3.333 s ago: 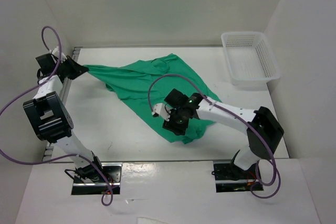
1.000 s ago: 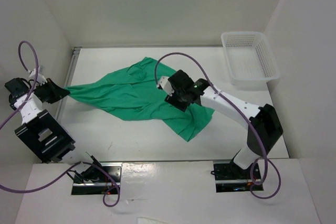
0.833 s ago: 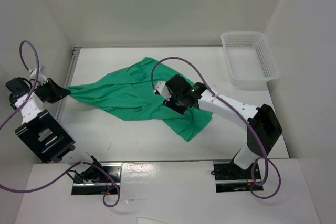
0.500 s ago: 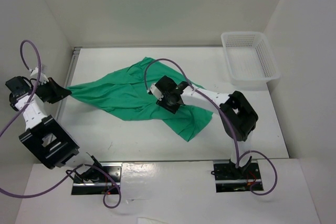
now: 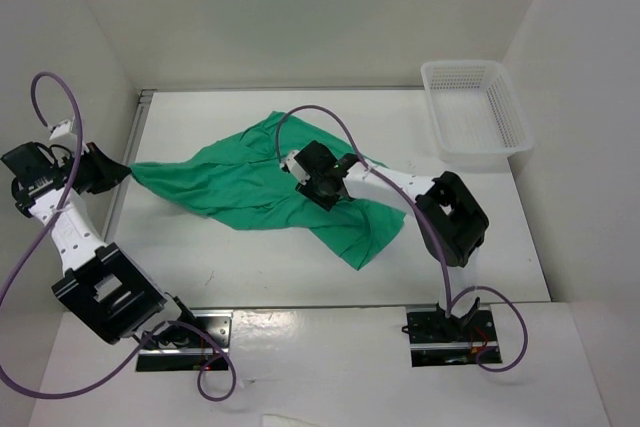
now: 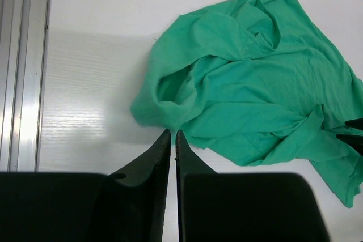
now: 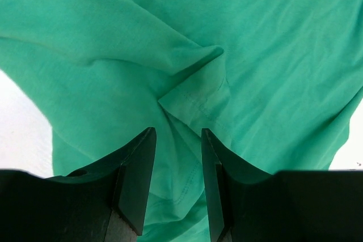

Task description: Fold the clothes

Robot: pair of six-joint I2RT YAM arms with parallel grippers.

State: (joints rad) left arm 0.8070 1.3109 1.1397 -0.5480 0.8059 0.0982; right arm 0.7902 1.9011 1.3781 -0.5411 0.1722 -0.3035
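Free room: bare table [image 5: 250, 267] along the near edge, the far strip between shirt [image 5: 230, 182] and far wall, and the right side between shirt and basket [image 5: 436, 122]. Obstacles: shirt heaped from left to centre; right arm [image 5: 395, 185] reaching across the shirt's right half, with its purple cable [image 5: 312, 109] arching above; basket in the far right corner by the right wall; rail [image 5: 141, 107] along the left edge, with the left gripper [image 6: 172, 134] near it at the shirt's left tip. Walls close the left, far and right sides.
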